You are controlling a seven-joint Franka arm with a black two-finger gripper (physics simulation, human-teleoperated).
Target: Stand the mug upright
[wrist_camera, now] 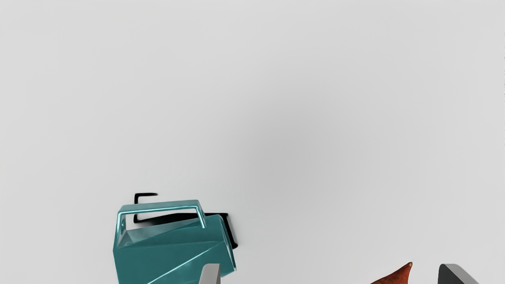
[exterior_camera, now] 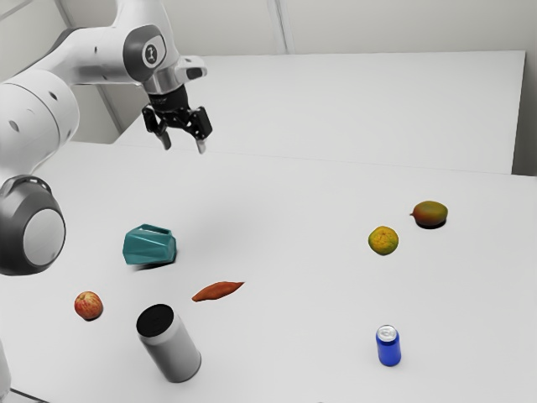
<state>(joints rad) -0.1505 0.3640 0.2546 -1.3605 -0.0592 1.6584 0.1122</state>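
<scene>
Your teal, faceted mug [exterior_camera: 149, 246] lies on its side on the white tabletop [exterior_camera: 294, 193], toward the exterior view's left, its angular handle [wrist_camera: 159, 206] standing proud of the body. So you don't have it upright: by my reading, the grip, the turn onto its base, the set-down and the release are all left to do. Which end is the mouth you can't settle from here, so check that before you choose which way to roll it. Your black two-finger tool [exterior_camera: 184, 145] is high above the tabletop, its fingers spread wide with nothing held between them.

Around the mug, from the exterior view's left, you have a round red-and-yellow apple [exterior_camera: 88, 306], then a tall grey cylinder with a black top [exterior_camera: 172, 344], then a slender orange-brown sweet potato [exterior_camera: 218, 290]. All three lie near the mug but apart from it. Nothing rests on the mug, so your way down from above looks free; the tall cylinder is the likeliest thing for you to knock if you swing wide. Farther to the exterior view's right are a yellow-green citrus fruit [exterior_camera: 383, 240], a small blue metal can with a silver lid [exterior_camera: 388, 346] and a green-and-red mango [exterior_camera: 430, 213], well out of your way.
</scene>
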